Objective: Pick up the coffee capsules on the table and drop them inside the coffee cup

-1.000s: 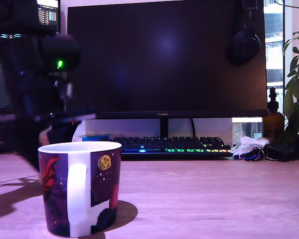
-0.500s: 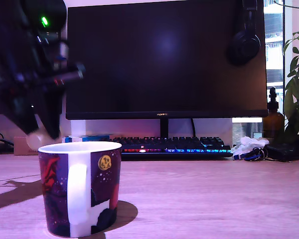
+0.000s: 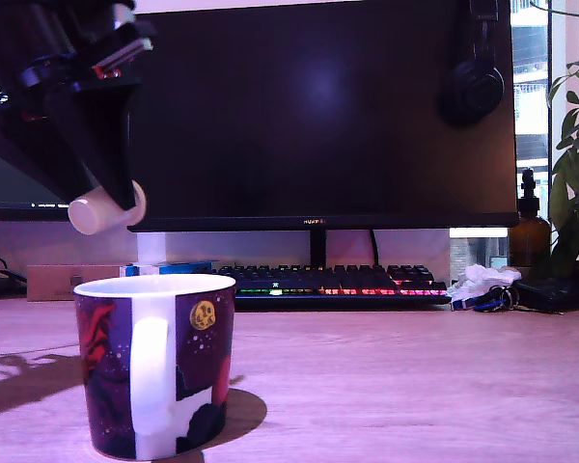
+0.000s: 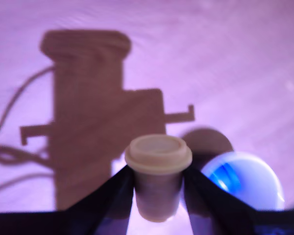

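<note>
The coffee cup (image 3: 154,362), dark purple with red swirls, a gold moon and a white handle, stands upright on the light wood table (image 3: 396,386) at the exterior view's left front. My gripper (image 3: 108,198) hangs above and slightly behind the cup's left rim, shut on a cream coffee capsule (image 3: 102,210) that is tilted, narrow end down and left. In the wrist view the capsule (image 4: 158,169) sits between my two dark fingers (image 4: 116,193), lid toward the camera. The cup's white rim (image 4: 245,181) shows blurred beside it. No other capsule is in view.
A large dark monitor (image 3: 318,116) and a lit keyboard (image 3: 333,282) stand behind the cup. Headphones (image 3: 471,82) hang on the monitor's right corner. A brown bottle (image 3: 528,231), a plant (image 3: 577,164), crumpled tissue (image 3: 478,283) and keys sit at the far right. A cardboard box (image 3: 63,282) lies at the left.
My gripper has risen from low behind the cup to above its rim and shifted slightly right, carrying the capsule up with it. The cup has not moved.
</note>
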Tool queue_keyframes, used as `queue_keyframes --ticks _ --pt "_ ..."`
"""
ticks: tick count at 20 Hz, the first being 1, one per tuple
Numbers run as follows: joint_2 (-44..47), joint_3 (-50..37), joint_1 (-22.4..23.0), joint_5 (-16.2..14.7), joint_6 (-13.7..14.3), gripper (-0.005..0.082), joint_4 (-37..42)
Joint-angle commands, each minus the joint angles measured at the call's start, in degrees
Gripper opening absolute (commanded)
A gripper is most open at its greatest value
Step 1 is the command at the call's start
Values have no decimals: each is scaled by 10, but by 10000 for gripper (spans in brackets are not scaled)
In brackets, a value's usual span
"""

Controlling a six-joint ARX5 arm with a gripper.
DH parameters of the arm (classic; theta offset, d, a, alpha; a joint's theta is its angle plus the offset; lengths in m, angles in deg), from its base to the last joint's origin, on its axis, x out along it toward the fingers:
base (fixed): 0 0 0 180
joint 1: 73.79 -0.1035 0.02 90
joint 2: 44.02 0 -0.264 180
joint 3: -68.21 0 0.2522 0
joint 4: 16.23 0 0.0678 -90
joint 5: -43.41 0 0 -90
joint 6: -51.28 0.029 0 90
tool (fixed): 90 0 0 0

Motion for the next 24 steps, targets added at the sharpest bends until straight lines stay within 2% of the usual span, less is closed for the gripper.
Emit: queue_keyframes --ticks 1,5,11,18,24 --pt "1 0 12 -8 8 210 1" --pt "0 0 36 -33 7 210 -14" --pt "2 0 71 -32 8 210 -52" --pt "14 -1 111 -32 7 210 -27" --pt "32 -1 125 -32 7 210 -24"
